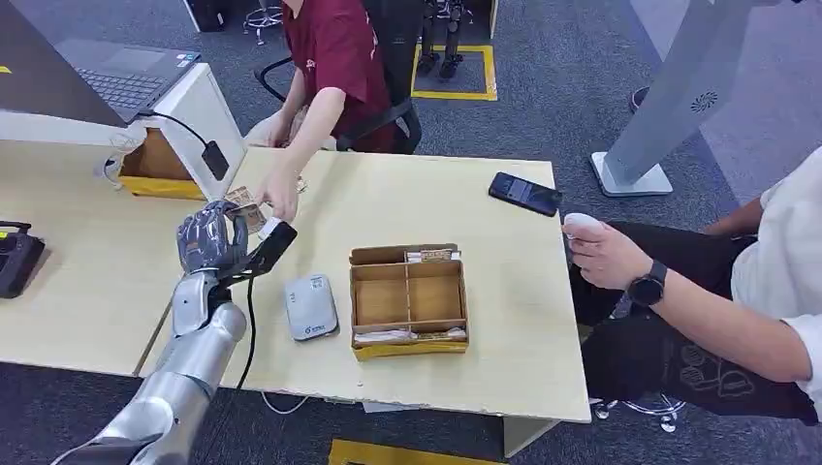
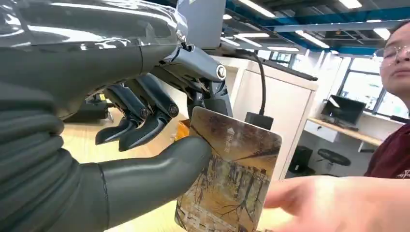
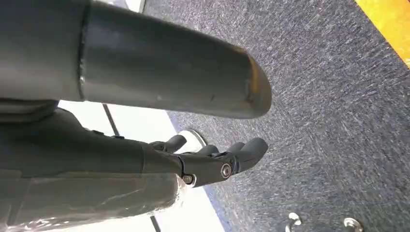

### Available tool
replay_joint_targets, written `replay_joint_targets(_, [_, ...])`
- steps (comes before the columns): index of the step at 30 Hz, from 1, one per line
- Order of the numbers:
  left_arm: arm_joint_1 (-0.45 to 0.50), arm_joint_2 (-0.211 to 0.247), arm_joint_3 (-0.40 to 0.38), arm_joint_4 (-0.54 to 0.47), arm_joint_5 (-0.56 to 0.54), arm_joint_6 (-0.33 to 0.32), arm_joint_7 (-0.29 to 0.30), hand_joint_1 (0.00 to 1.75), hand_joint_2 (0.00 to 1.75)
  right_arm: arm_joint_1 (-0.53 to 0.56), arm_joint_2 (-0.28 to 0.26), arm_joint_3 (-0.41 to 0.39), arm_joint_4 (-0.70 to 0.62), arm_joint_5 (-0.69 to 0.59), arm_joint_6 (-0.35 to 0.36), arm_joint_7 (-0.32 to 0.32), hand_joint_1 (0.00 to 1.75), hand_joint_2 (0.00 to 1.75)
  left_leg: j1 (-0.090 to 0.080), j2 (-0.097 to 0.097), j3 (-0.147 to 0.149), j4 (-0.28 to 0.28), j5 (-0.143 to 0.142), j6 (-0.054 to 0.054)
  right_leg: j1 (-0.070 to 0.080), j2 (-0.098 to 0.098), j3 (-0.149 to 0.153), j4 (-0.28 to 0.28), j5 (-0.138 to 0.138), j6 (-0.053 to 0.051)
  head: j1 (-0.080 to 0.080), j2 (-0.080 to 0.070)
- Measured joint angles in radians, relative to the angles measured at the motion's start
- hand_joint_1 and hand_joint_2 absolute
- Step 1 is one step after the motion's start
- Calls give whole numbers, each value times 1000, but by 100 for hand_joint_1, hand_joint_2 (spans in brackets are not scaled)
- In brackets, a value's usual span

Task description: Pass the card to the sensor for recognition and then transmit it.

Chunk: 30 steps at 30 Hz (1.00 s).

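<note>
Pinching the card (image 2: pixel 229 179) between thumb and fingers, the left hand (image 1: pixel 208 239) is raised above the table (image 1: pixel 494 320).
A person's hand (image 1: pixel 281 199) touches the card's far edge; the sensor (image 1: pixel 310 306) lies just beside. The right hand (image 3: pixel 208 159), fingers loosely spread, hangs over carpet.

Office or lab floor. Grey carpet (image 1: pixel 562 107) with yellow floor markings (image 1: pixel 456 73). Light wooden table (image 1: pixel 504 320) in middle, laptop (image 1: pixel 126 77) on white cabinet far left, swivel chair (image 1: pixel 388 116) beyond table. Ceiling strip lights (image 2: pixel 309 26), large windows (image 2: pixel 360 87), desk with monitor (image 2: pixel 343 108) far off.
</note>
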Motion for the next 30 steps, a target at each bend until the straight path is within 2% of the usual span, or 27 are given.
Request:
replay_joint_targets(5, [-8, -6, 16, 16, 2, 0, -7, 175, 175, 0, 0, 0, 0, 0, -1, -1, 0, 0, 0, 0, 0, 0, 0, 0, 0, 0, 0, 0, 0, 0, 0, 0])
replay_joint_targets(6, [-8, -7, 18, 18, 1, 0, -7, 110, 175, 0, 0, 0, 0, 0, -2, -1, 0, 0, 0, 0, 0, 0, 0, 0, 0, 0, 0, 0, 0, 0, 0, 0])
replay_joint_targets(7, [-8, -8, 18, 19, -1, 0, -7, 110, 175, 0, 0, 0, 0, 0, -2, -1, 0, 0, 0, 0, 0, 0, 0, 0, 0, 0, 0, 0, 0, 0, 0, 0])
replay_joint_targets(8, [-9, -8, 19, 21, -1, 0, -7, 0, 175, 0, 0, 0, 0, 0, -2, 0, 0, 0, 0, 0, 0, 0, 0, 0, 0, 0, 0, 0, 0, 0, 0, 0])
replay_joint_targets(18, [-7, -12, 47, 8, -39, 1, 13, 0, 175, 0, 0, 0, 0, 0, -1, 4, 0, 0, 0, 0, -1, 0, 0, 0, 0, 0, 0, 0, 0, 0, 0, 0])
replay_joint_targets(20, [5, -11, 72, -20, -30, 1, 2, 0, 175, 0, 0, 0, 0, 0, -4, 4, 0, 0, 0, 0, -1, 0, 0, 0, 0, 0, 0, 0, 0, 0, 0, 0])
replay_joint_targets(22, [20, -10, 138, -66, -31, 1, -18, 0, 175, 3, 0, 0, 0, 0, -10, 4, 0, 0, 1, 0, -1, 0, 0, 0, 0, 0, 0, 0, 0, 0, 0, 0])
replay_joint_targets(24, [37, 12, 198, -101, -33, 1, -35, 0, 175, 4, 0, 0, 0, -1, -14, 0, 0, 0, 1, 1, -1, 0, 0, 0, 0, 1, -1, 1, 0, 0, 0, 0])
replay_joint_targets(25, [51, 22, 231, -123, -28, 1, -52, 0, 175, 5, 0, 0, 0, -2, -18, 0, 0, 0, 1, 3, -1, -1, 0, -1, 0, 3, -1, 1, 0, 0, 0, 0])
replay_joint_targets(27, [84, 52, 313, -168, 2, 1, -121, 0, 175, 12, 0, -3, 0, -4, -35, -9, 0, 0, 1, 5, -2, -2, 0, -1, 1, 4, -2, 2, 0, -1, 1, 0])
replay_joint_targets(28, [110, 66, 365, -196, 33, 1, -180, 0, 175, 14, 0, -8, 0, -6, -45, -13, 0, 0, 1, 6, -2, -3, -1, -1, 1, 5, -2, 2, -1, -1, 1, 0])
replay_joint_targets(30, [187, 90, 518, -265, 133, 2, -356, 0, 175, 25, 0, -22, 1, -10, -64, -16, 0, 0, 1, 13, 2, -4, -4, -5, 0, 13, -2, 2, -2, -2, 0, 0])
